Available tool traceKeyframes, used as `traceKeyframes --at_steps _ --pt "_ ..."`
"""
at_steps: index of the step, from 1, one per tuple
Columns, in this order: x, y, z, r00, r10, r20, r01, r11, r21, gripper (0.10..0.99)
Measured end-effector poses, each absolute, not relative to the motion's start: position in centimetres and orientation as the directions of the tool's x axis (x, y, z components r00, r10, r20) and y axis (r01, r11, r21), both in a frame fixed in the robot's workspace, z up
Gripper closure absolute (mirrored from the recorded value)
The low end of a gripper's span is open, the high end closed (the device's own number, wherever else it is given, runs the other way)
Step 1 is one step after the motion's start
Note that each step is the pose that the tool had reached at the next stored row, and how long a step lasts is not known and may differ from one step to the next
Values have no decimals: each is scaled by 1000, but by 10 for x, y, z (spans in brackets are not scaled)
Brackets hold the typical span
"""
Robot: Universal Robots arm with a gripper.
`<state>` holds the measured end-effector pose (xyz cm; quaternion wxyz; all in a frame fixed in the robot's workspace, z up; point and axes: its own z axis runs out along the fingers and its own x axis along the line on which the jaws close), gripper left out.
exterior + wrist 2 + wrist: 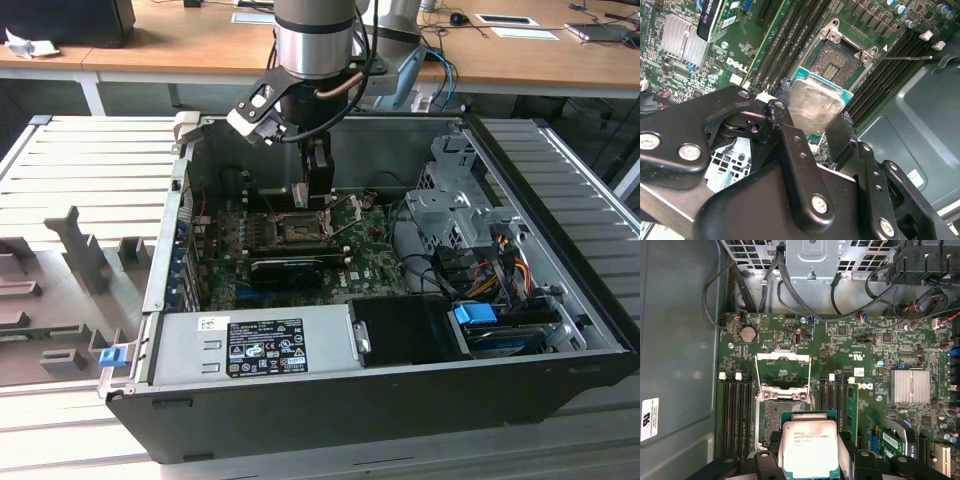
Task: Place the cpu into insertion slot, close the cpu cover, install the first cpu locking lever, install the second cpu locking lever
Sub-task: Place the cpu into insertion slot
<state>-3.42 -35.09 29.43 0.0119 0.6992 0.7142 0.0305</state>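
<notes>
My gripper (816, 116) is shut on the cpu (812, 100), a pale silver square chip pinched by two opposite edges between the black fingers (790, 135). In the first wrist view the cpu (810, 447) hangs above the green board and overlaps one edge of the insertion slot (775, 412), whose dark pin field lies uncovered. The cpu cover (782, 356) is swung up and away from the slot. A thin wire lever (902, 57) sticks out beside the slot (840, 60). In the exterior view the gripper (315, 190) hangs inside the case just above the slot (297, 228).
The open computer case (560, 200) walls in the board. A black graphics card (290, 268) lies by the socket, the power supply (255, 345) nearer the camera, a drive cage (455, 215) and cables on the exterior view's right. Memory slots (737, 410) flank the socket; a heat sink (910, 386) stands nearby.
</notes>
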Motion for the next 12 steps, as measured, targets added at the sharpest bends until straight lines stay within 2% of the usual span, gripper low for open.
traceKeyframes --at_steps 12 --pt "-34 -351 293 -22 999 26 998 21 60 561"
